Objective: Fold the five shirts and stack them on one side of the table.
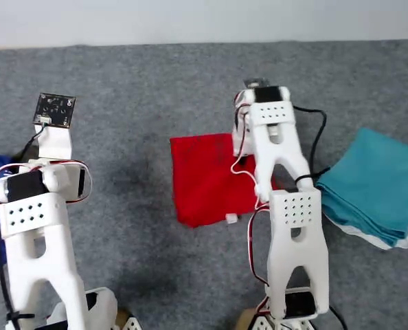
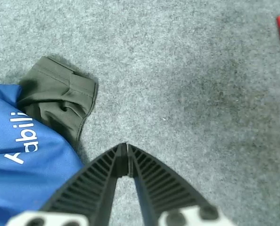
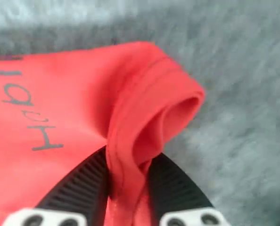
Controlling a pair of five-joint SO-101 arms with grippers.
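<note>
Right hand [image 3: 130, 157] pinches red shirt [image 3: 60, 117] fold, clear from its wrist view.

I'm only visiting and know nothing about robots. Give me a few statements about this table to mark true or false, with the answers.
1. The right claw grips a fold of the red shirt. True.
2. The left claw holds the blue shirt. False: it is shut on nothing, over the grey table.
3. The folded pile is teal on top. True.
4. The red shirt lies on that pile. False: it lies apart from it, mid-table.
</note>
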